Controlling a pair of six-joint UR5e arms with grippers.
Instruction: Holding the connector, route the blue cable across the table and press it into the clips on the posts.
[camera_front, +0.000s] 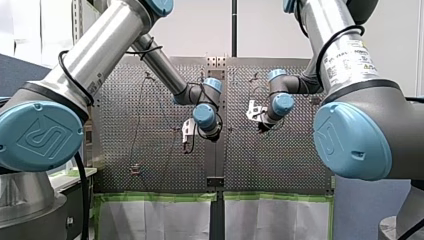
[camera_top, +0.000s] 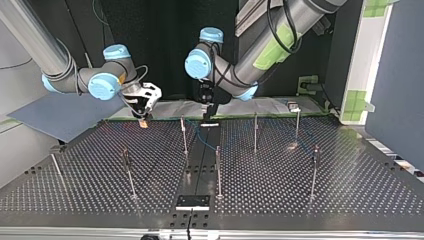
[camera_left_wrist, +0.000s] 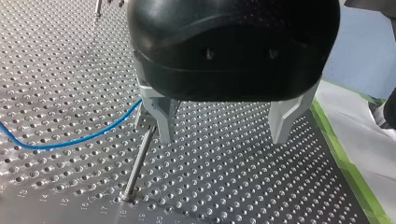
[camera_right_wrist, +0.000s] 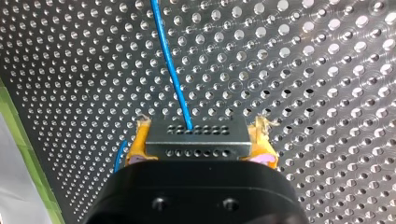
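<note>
Progress: early, by my read. connector (camera_right_wrist: 196, 135) is in hand; blue cable (camera_left_wrist: 70, 140) lies loose on the worktop (camera_left_wrist: 233, 186) and rises to the top of the post (camera_left_wrist: 140, 163) nearest the left pincer (camera_left_wrist: 224, 137).
Done: connector grasped, cable brought up to that post's top. Whether it is pressed in is hidden behind a finger, can't tell.
Left to do: seat the cable at the post, then take it round the other posts (camera_top: 255, 132) standing further out from it. Top view shows no cable up on any of them, though the line is thin enough to miss.
Cable path: top view shows a short blue run on the worktop just right of the post. The rest is not traceable.
Left arm: enters at front view's left, elbow bent, wrist turned down, pincer hanging low right at the post.
Left pincer state: metal fingers (camera_left_wrist: 161, 119) spread wide, nothing between them. One finger is against the post's top, the other well off to its far side.
Right arm: enters at front view's right, forearm reaching toward the middle, wrist angled down. It sits apart from the post, on the side opposite the left pincer.
Right pincer (camera_right_wrist: 200, 144) state: yellow pads (camera_right_wrist: 140, 142) clamped on both ends of the grey connector, clear of the worktop as far as I can judge. Cable leaves the connector's face straight ahead.
</note>
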